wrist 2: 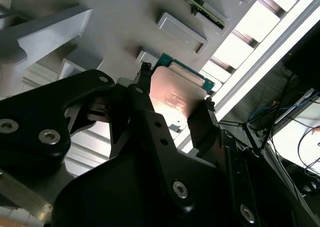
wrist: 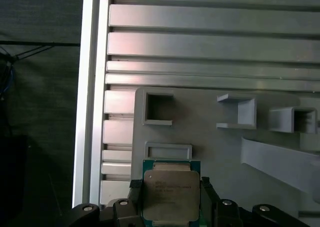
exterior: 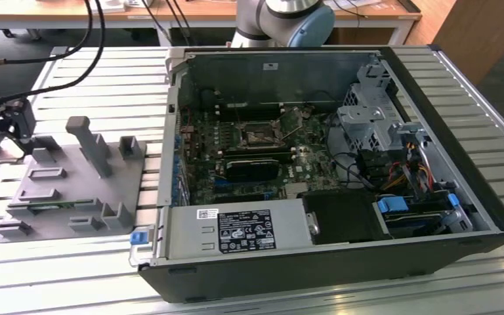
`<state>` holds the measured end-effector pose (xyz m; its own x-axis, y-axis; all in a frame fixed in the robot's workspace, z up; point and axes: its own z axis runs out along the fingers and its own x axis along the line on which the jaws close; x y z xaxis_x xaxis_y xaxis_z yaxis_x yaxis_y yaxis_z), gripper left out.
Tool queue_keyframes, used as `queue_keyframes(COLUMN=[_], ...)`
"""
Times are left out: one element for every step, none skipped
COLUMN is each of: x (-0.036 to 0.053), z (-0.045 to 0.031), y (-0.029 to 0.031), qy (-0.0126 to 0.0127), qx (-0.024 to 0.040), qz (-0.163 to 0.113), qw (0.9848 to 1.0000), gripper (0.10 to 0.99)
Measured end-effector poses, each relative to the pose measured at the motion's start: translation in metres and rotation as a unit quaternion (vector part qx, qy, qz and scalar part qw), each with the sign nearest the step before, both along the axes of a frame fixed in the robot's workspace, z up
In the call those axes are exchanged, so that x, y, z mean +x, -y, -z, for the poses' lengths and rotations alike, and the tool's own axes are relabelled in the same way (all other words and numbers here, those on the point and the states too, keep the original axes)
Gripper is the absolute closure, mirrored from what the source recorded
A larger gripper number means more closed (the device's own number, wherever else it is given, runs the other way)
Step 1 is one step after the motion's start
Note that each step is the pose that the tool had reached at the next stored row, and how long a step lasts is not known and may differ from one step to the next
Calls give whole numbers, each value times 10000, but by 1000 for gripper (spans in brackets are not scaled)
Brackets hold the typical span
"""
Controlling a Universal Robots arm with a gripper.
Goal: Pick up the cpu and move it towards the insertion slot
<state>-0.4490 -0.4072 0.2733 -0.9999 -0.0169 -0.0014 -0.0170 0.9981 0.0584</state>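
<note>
Work surface: silver slatted aluminium table (exterior: 77, 72), with wooden desks behind it.
Fixture: flat grey plastic fixture (exterior: 60, 190) with upright posts and square recesses, lying on the slats at the exterior view's left, just beside the case.
Gripper: black two-fingered gripper (wrist: 171, 199) over a corner of the fixture, near the table's edge rail. Its fingers (wrist: 134, 202) are closed against two opposite edges of the chip, so it is grasping the chip.
Cpu: small flat square cpu (wrist: 171, 192) with a silvery metal top and green rim, seen in both wrist views (wrist 2: 172, 99). It sits level between the fingers, over the fixture. It has cleared its recess.
Case: open black computer case (exterior: 322, 275), lying on its side with its board exposed, to the exterior view's right of the fixture.
Insertion slot: square black-framed insertion slot (exterior: 259, 134) with a metal bracket and dark centre, on the board inside the case. It is unoccupied and well apart from the chip.
Step in hand: pick-up. By judgement the grasp is made and the transfer has barely begun.
Next move calls for: enough height to clear the fixture's posts and the case wall, the chip kept level, and a firm grip throughout the carry.
</note>
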Motion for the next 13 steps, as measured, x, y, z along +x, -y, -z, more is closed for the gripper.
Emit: queue_keyframes(x=[0,0,0,0,0,0,0,0,0,0,0,0,0], z=[-17,-35,-51,-67,-101,-119,-141,-162,-181,-199,-216,-233,-250], y=[-1,-2,-2,-2,-3,-3,-4,-4,-5,-5,-6,-7,-8], qy=[0,0,0,0,0,-1,0,0,0,0,0,0,0], qx=[0,0,0,0,0,-1,0,0,0,0,0,0,0], qz=[0,0,0,0,0,0,0,0,0,0,0,0,0], qw=[10000,10000,10000,10000,10000,10000,10000,10000,10000,10000,10000,10000,10000], gripper=[545,545,545,545,545,545,545,545,545,545,545,545,545])
